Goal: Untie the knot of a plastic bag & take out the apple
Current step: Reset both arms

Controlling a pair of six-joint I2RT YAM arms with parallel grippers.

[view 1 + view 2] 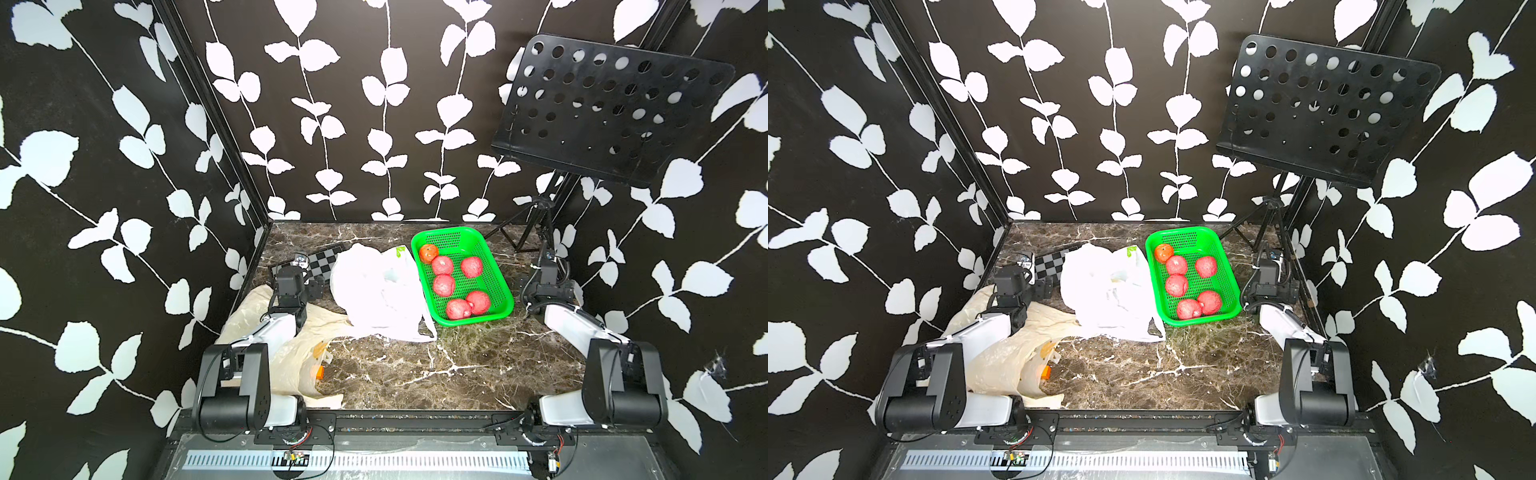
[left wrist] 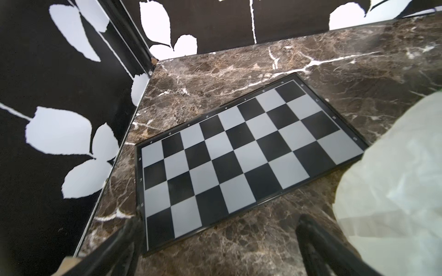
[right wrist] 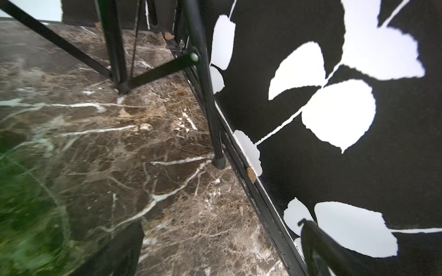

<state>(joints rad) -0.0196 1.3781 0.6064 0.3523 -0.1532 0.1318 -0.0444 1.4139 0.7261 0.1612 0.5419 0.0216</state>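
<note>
The left end effector (image 2: 220, 216) and the right end effector (image 3: 217, 225) stand released, empty. The white bag (image 1: 380, 291) lies just left of the basket (image 1: 449, 241) of apples (image 1: 444, 285).

My left arm (image 1: 277, 328) and right arm (image 1: 570, 320) wear white shells between boxy black joints; black cables (image 1: 526, 286) loop alongside, and my fingers (image 2: 318, 246) are slim and black.

White plastic bag (image 1: 378, 291): crumpled, bulging and full, just beside left gripper (image 2: 220, 216). Apples (image 1: 444, 285): six, reddish, outside bag, clustered between bag and right gripper (image 3: 221, 223).
</note>
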